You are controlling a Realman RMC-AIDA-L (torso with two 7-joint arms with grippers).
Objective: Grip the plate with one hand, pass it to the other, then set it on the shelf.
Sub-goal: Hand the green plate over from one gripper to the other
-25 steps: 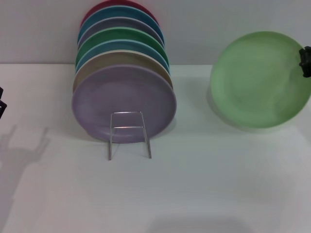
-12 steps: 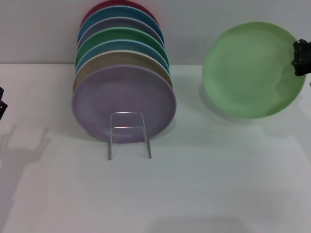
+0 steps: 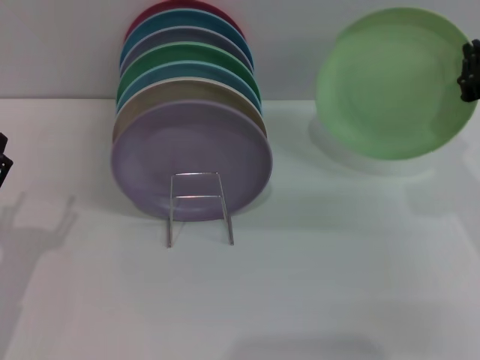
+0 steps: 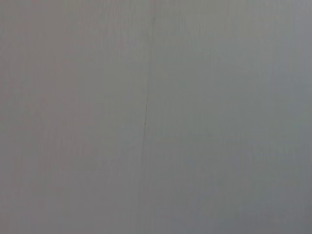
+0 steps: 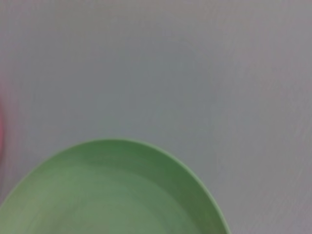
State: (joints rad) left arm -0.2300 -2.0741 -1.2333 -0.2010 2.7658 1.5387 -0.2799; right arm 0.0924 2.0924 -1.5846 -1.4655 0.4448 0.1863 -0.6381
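Clearly, you have the right gripper (image 3: 471, 73) clamped on the plate's (image 3: 394, 82) right rim, holding it off the table (image 3: 315, 285), right of the shelf (image 3: 199, 206). Expect it stiff, smooth, breakable; offer the free left rim. It looks plain mint, matte, shallow-rimmed. Left gripper (image 3: 3, 161): open, empty.

Only a sliver of the black right gripper (image 3: 470, 71) shows at the head view's right edge, on the rim of the round mint-green matte plate (image 3: 394, 82); its fingers' spread is cut off. The black left gripper (image 3: 4, 161) is mostly out of frame at the left edge. The right wrist view crops the plate's lower part.
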